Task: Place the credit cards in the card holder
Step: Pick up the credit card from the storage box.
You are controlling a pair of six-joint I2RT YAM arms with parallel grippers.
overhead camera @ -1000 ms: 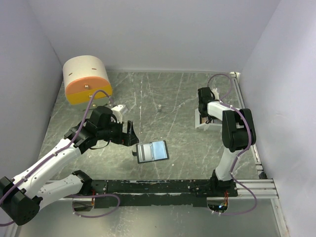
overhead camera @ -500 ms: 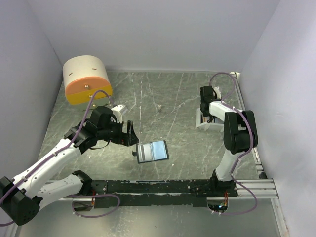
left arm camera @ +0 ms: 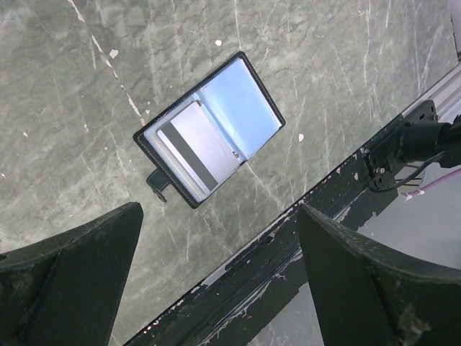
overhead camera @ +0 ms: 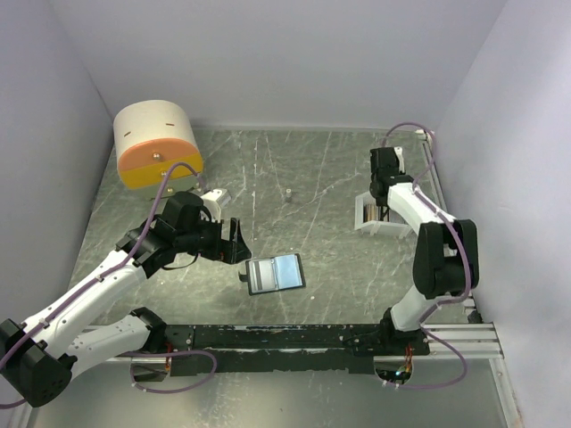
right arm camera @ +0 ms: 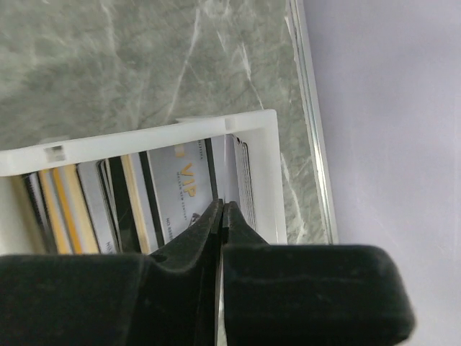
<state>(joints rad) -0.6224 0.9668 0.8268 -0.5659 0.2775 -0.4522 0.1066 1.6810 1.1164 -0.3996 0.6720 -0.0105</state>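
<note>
Right arm [overhead camera: 410,201] has swung farther toward the back right corner since the earlier frame, uncovering more of the white open-topped plastic tray [overhead camera: 366,220]. Left arm [overhead camera: 98,285] and the small black bifold card holder [overhead camera: 275,274] are unchanged.

Top external view: the card holder lies open, bluish-grey inner pockets upward, on the grey-green marbled table [overhead camera: 312,169]. It sits around the middle, toward the near edge. Left gripper [overhead camera: 239,242] hangs just left of it, not touching. Right gripper [overhead camera: 381,201] points down into the tray at the right side of the table; its finger state cannot be read from this view. Round cream-and-orange drawer box [overhead camera: 156,143] stands at the back left corner, well apart from both.

Left wrist view: left gripper [left arm camera: 218,213] is released, fingers spread wide above the table. Card holder [left arm camera: 245,108] lies open below. One greyish credit card [left arm camera: 194,148] with a dark stripe sits in its left pocket; the right pocket shows bare lining. Black frame rail [left arm camera: 288,267] crosses the lower right.

Right wrist view: right gripper [right arm camera: 223,209] is clenched, both fingers pressed together. The tips are at the top edges of the thin rectangular plastic credit cards [right arm camera: 180,191], which stand on edge in the tray [right arm camera: 144,144]. Gold-orange, dark and silvery cards are packed side by side. Whether a card is pinched between the tips cannot be told.
</note>
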